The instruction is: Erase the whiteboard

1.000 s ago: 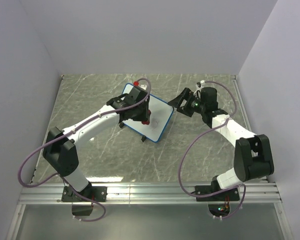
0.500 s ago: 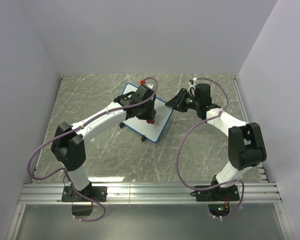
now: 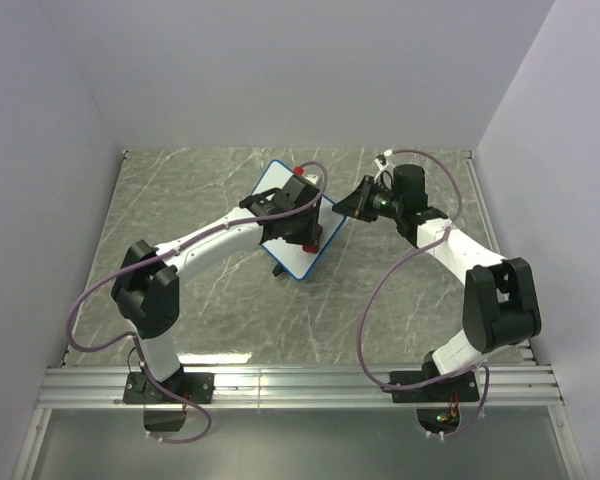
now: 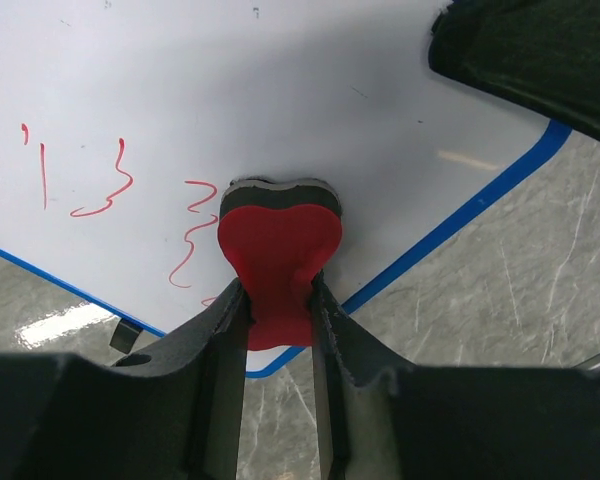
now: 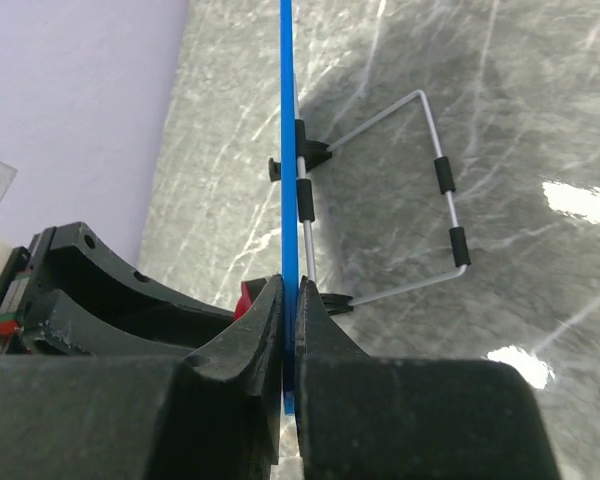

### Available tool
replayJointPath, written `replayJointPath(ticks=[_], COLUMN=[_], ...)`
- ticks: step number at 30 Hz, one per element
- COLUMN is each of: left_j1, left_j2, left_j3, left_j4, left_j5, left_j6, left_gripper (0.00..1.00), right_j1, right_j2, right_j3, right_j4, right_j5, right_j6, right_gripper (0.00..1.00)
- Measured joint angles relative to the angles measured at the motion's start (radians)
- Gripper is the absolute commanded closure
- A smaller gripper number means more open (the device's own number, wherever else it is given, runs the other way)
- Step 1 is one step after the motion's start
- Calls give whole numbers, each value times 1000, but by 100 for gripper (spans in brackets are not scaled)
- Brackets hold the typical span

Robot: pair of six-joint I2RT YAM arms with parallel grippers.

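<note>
Your whiteboard (image 4: pixel 280 90): white face, thin blue frame, red squiggle marks (image 4: pixel 128 180) on it. Your eraser (image 4: pixel 278 250): bright red, dark grey-black backing layer. Left gripper (image 4: pixel 278 300) and right gripper (image 5: pixel 290 300): both matte black. Your arms (image 3: pixel 215 238): white shells, black joints, purple cables (image 3: pixel 362 340). Table (image 3: pixel 180 200): dark grey marble pattern, pale veins, glossy white glare spots. Board's wire stand (image 5: pixel 442 175): silver with black sleeves. Walls (image 3: pixel 280 70): plain pale lavender-grey.
</note>
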Motion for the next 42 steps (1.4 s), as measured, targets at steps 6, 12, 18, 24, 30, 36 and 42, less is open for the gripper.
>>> replayJointPath(ticks=[6,12,18,24,30,36,42], left_j1=[-2,0,38,57,1,-107,-172], left_j2=[-8,-21,-16,-12,-42,-101,-161], left_j3=[-39,-119,-177,-228,-288,-379,-491], left_j4=[55,121,163,222,294,322,404], left_j5=[0,-29,-28,-14,-59,-69,-32], left_j6=[-8,-15,-14,-28,-71,-141,-213], left_gripper=[100,99,100,100,100,100,100], right_j1=[-1,-1,-2,-2,-4,-5,2], right_j2=[-69,-134,-201,-247,-282,-286,-285], right_j3=[-39,-98,-150,-177,-178,-173,-161], right_j4=[-47,-64,-91,-126,-164,-179,-194], right_j5=[36,64,89,117,144,154,157], right_j6=[-49,-86,-111,-122,-136,-146,-159], right_gripper=[100,100,100,100,100,100,100])
